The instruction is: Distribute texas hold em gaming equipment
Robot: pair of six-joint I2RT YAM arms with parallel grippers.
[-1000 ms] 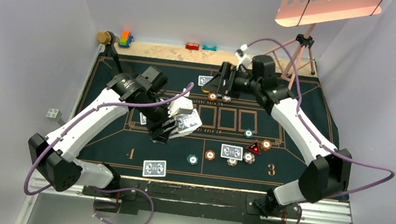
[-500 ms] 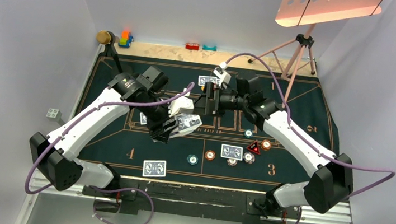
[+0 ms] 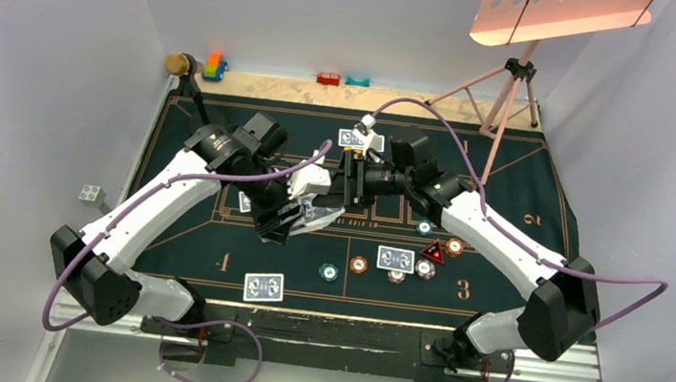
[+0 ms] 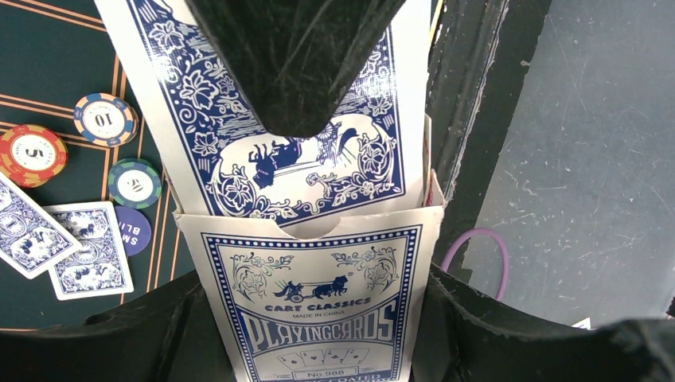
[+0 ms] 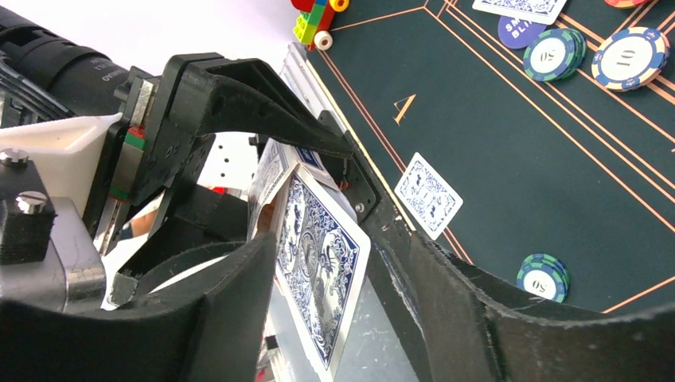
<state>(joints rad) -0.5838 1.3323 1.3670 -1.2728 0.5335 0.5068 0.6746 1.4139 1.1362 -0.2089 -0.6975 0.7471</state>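
Firmly clamped, the left end effector (image 3: 293,213) holds an open Cart Classics card box (image 4: 314,310), with a blue-backed deck (image 4: 350,183) standing partly out of its mouth. The right end effector (image 5: 325,263) has its jaws apart on either side of the front playing card (image 5: 314,223), not pressed onto it. Only the left wrist view reads the box print, while both wrist views show a purple blind button (image 4: 131,231) beside a green chip (image 4: 134,183). Only the top view shows the red triangular marker (image 3: 433,252) right of centre on the felt mat (image 3: 528,174), while it and the right wrist view both show a single card (image 3: 264,286) lying near the 4 mark.
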